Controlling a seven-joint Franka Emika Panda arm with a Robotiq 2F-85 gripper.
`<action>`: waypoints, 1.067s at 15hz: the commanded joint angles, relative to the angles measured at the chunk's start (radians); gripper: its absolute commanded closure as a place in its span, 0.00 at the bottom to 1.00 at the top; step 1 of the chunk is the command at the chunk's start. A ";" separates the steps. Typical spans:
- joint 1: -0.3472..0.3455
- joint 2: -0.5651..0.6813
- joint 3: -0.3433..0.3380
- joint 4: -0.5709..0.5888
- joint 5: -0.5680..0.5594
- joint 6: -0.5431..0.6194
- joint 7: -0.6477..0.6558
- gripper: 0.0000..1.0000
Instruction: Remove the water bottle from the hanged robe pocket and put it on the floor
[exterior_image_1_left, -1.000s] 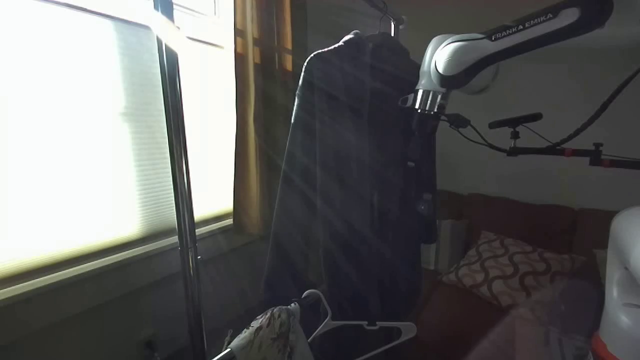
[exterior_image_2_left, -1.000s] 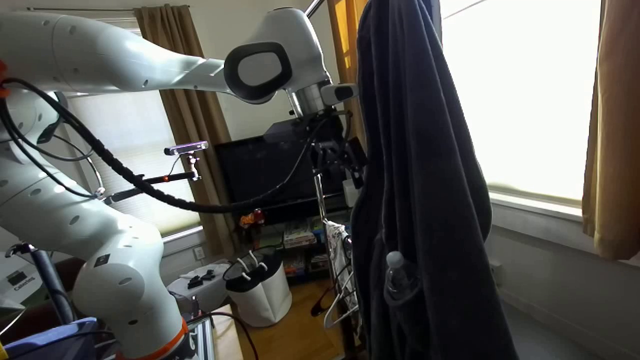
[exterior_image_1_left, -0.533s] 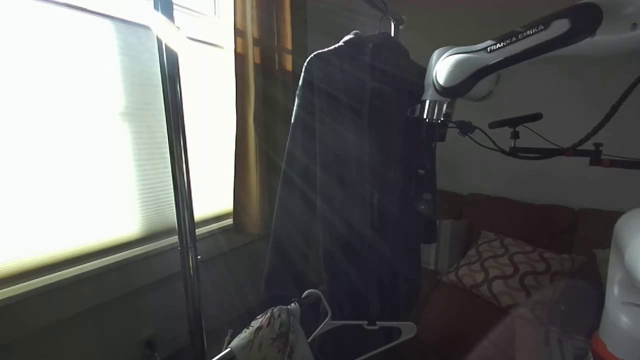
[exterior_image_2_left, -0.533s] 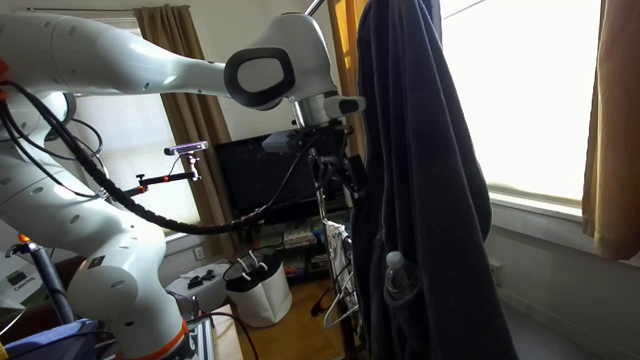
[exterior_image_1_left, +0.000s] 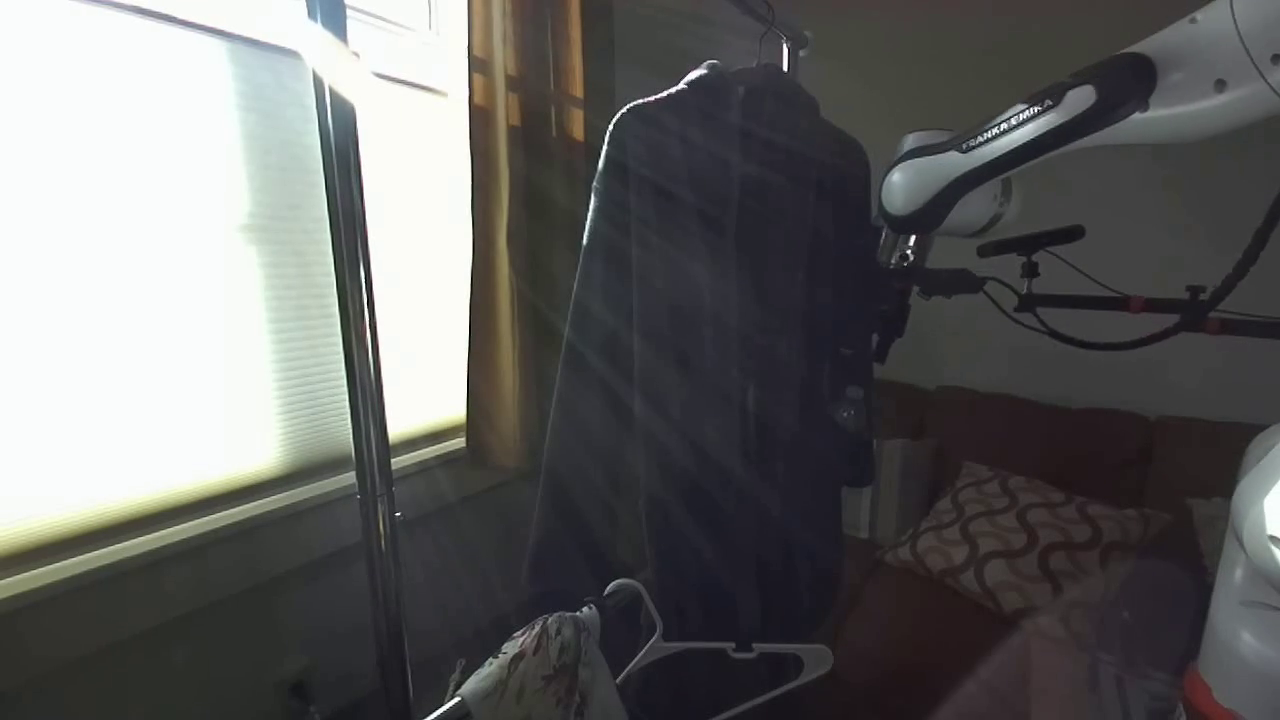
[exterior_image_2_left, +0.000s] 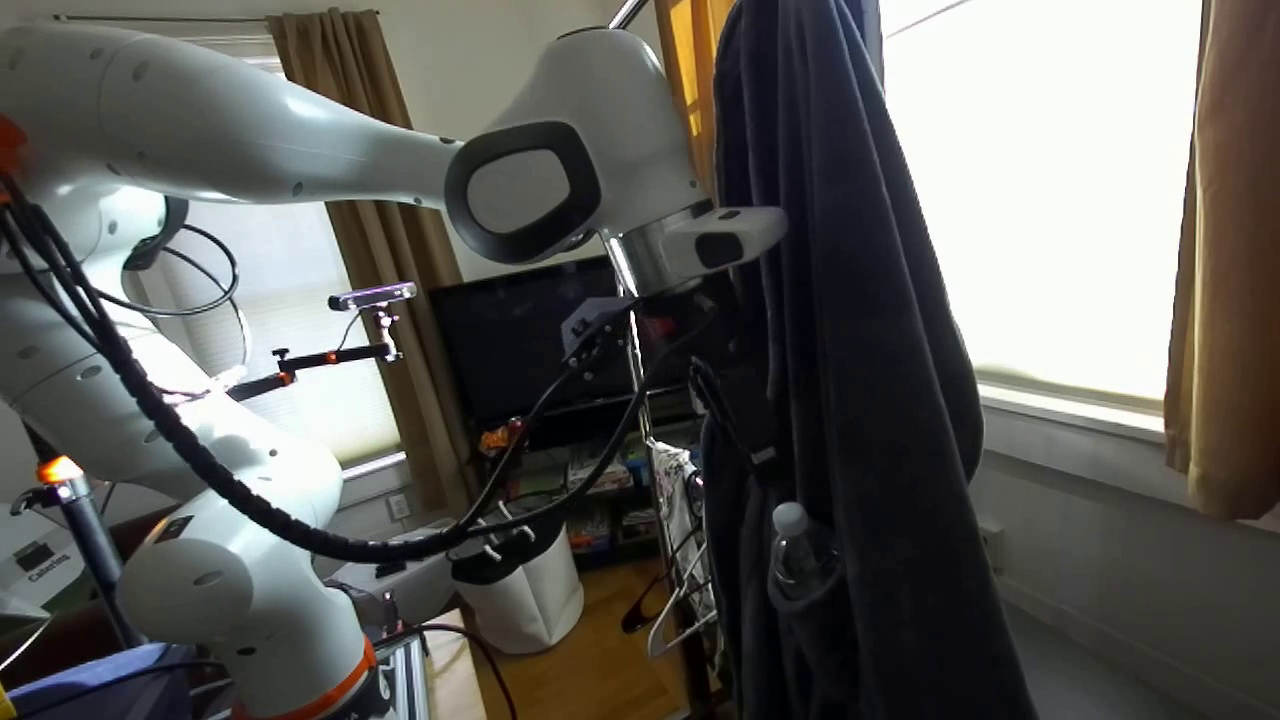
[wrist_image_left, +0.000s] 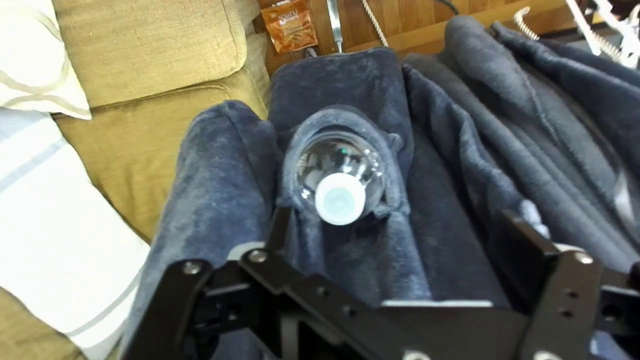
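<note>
Roughly upper centre, wrist view: bottle (wrist_image_left: 340, 182), near-upright, below end effector (wrist_image_left: 402, 232), nearer the frame-left of its spread, empty jaws.

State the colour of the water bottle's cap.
The cap is white with a pale greenish centre, clearest in the wrist view.

A swirl-patterned pillow (exterior_image_1_left: 1020, 538) rests on the cushioned sofa (exterior_image_1_left: 1050, 440).
</note>
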 joint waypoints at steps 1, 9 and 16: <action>-0.043 0.081 0.014 -0.011 0.010 0.111 0.158 0.00; -0.038 0.171 0.023 -0.007 0.041 0.137 0.283 0.06; -0.035 0.157 -0.006 0.006 0.048 0.137 0.045 0.00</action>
